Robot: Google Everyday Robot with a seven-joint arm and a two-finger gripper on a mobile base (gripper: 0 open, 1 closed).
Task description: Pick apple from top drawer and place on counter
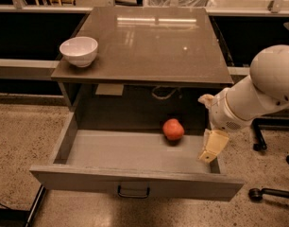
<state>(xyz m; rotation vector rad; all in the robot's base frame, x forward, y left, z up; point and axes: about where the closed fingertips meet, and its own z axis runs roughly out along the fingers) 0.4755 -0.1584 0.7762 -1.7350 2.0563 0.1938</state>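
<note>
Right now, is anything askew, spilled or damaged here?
Nothing stands out. The apple lies whole in the open drawer, the bowl stands upright near the left edge of the counter, and the gripper hangs at the drawer's right side, apart from the apple.

counter (154,41): white bowl (79,50), left edge | tool (211,148): above top drawer (135,181), right end

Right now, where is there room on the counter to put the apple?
The counter is bare everywhere right of and behind the bowl at its front left corner. In the drawer, the floor left of the apple is free; the right end is crowded, with the gripper hanging right of the apple.
</note>
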